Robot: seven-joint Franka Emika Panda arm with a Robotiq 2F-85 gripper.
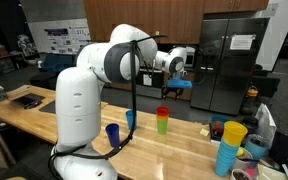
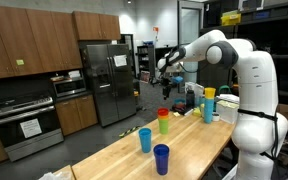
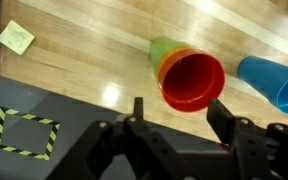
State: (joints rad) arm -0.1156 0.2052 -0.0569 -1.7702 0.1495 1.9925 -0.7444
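A red cup [image 3: 192, 82] sits nested on top of an orange and a green cup, forming one stack [image 1: 163, 121] [image 2: 164, 121] on the wooden table [image 3: 84, 50]. My gripper [image 3: 179, 118] [image 1: 176, 72] [image 2: 165, 76] hangs well above this stack in both exterior views. In the wrist view its two dark fingers [image 3: 222, 116] stand apart with nothing between them, and the red cup's rim shows just beyond them. A light blue cup [image 3: 274, 82] [image 1: 130, 120] [image 2: 145, 139] stands close beside the stack.
A dark blue cup [image 1: 112, 134] [image 2: 161, 158] stands nearer the table's edge. A yellow cup on blue ones [image 1: 229, 146] [image 2: 209, 104] stands at the table's end among clutter. A yellow sticky note [image 3: 16, 37] lies on the wood; a yellow-black tape square [image 3: 26, 130] marks the floor.
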